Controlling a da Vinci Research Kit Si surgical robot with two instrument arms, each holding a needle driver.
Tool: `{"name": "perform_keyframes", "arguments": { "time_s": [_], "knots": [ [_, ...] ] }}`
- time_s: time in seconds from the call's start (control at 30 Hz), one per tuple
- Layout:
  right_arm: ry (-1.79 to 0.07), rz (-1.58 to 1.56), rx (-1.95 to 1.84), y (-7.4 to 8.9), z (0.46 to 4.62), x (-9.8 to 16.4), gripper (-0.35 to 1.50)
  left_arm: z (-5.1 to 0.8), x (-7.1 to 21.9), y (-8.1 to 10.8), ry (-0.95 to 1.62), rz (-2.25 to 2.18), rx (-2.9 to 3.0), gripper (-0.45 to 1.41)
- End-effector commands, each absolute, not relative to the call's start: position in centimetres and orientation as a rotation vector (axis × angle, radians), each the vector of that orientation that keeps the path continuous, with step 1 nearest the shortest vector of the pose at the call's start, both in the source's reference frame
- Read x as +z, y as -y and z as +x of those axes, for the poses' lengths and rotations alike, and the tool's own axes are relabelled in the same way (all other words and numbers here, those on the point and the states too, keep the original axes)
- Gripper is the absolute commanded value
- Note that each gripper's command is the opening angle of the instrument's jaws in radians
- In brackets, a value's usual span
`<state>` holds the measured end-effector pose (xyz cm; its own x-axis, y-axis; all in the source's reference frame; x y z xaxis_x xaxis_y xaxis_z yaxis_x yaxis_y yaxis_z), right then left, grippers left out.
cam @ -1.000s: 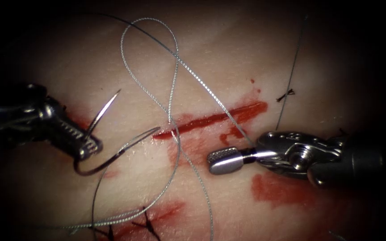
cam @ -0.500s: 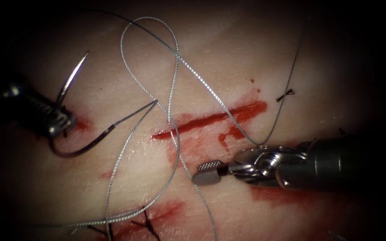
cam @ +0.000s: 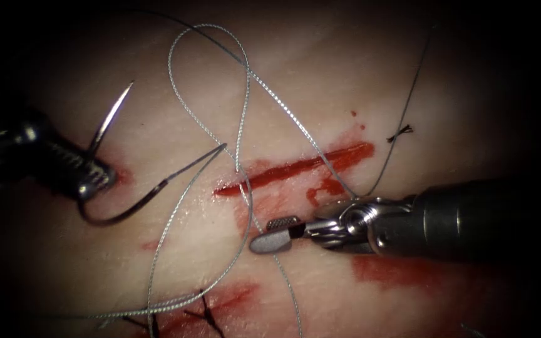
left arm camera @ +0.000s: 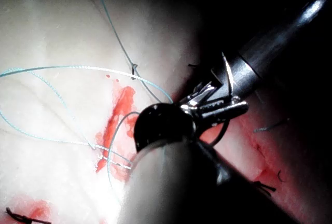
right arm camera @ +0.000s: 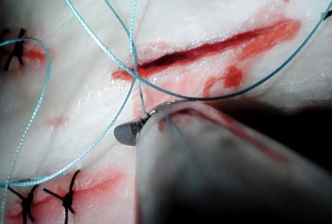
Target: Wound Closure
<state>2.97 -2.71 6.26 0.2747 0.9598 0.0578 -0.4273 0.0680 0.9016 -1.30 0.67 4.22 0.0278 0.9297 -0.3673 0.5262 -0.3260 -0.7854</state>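
Steel needle [cam: 134, 201], free of the tissue [cam: 320, 81] at nine o'clock of the cut [cam: 295, 168], sits clamped mid-curve in the left tool [cam: 95, 180], while the right tool [cam: 275, 233] rides slightly parted and empty at five o'clock, where looped thread [cam: 240, 125] could snag its jaws.

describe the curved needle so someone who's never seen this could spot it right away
Start at the open red cut in the middle of the tissue and look to its left. There the left pincer grips the needle, clear of the tissue. It is a dark, rigid arc ending in a sharp point, unlike the thin, limp thread looping around it.
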Motion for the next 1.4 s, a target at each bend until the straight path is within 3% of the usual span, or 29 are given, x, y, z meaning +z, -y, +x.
{"name": "perform_keyframes", "arguments": {
  "time_s": [0.03,0.07,0.23,0.37,0.47,0.5,0.57,0.6,0.63,0.8,1.03,1.23,1.27,1.3,1.33,1.37,1.4],
  "knots": [
    [-0.669,0.980,1.164,2.8,3.05,6.4,-0.25,-1.34,4.3,-0.7,1.476,-1.876,1.233,-0.45],
    [-0.661,0.978,1.162,2.8,3.01,6.4,-0.35,-1.34,4.3,-0.7,1.476,-1.876,1.233,-0.45],
    [-0.582,0.867,1.111,2.8,2.77,6.3,-0.35,-1.33,4.3,-0.7,1.476,-1.875,1.234,-0.45],
    [-0.587,0.810,1.160,2.5,2.34,6.2,-0.35,-1.32,4.3,-0.7,1.477,-1.873,1.233,-0.45],
    [-0.568,0.761,1.206,2.3,1.84,6.1,-0.35,-1.31,4.2,-0.7,1.478,-1.871,1.231,-0.45],
    [-0.515,0.719,1.250,2.1,1.46,6.1,-0.35,-1.30,4.2,-0.7,1.479,-1.871,1.231,-0.45],
    [-0.493,0.703,1.268,2.0,1.28,6.1,-0.35,-1.30,4.2,-0.7,1.479,-1.871,1.232,-0.45],
    [-0.443,0.652,1.295,1.9,0.88,6.1,-0.35,-1.30,4.2,-0.7,1.479,-1.870,1.232,-0.45],
    [-0.443,0.652,1.295,1.9,0.88,6.1,-0.35,-1.30,4.2,-0.7,1.479,-1.870,1.232,-0.45],
    [-0.352,0.546,1.332,1.7,0.05,6.1,-0.35,-1.28,4.2,-0.7,1.476,-1.874,1.234,-0.45],
    [-0.251,0.476,1.402,1.6,-0.75,6.2,-0.35,-1.25,4.2,-0.7,1.474,-1.876,1.235,-0.45],
    [-0.196,0.429,1.418,1.6,-0.99,6.2,-0.35,-1.26,4.2,-0.7,1.476,-1.877,1.234,-0.45],
    [-0.199,0.417,1.414,1.6,-0.96,6.2,-0.21,-1.26,4.2,-0.7,1.475,-1.878,1.234,-0.45],
    [-0.215,0.389,1.346,1.6,-0.90,6.2,0.46,-1.27,4.2,-0.6,1.476,-1.879,1.236,-0.45],
    [-0.215,0.389,1.346,1.6,-0.90,6.2,0.46,-1.27,4.2,-0.6,1.476,-1.879,1.236,-0.45],
    [-0.247,0.368,1.208,1.5,-0.78,6.2,0.91,-1.28,4.2,-0.6,1.474,-1.889,1.244,-0.45],
    [-0.279,0.356,1.086,1.5,-0.68,6.1,1.01,-1.30,4.2,-0.6,1.491,-1.875,1.244,-0.45]
  ]
}}
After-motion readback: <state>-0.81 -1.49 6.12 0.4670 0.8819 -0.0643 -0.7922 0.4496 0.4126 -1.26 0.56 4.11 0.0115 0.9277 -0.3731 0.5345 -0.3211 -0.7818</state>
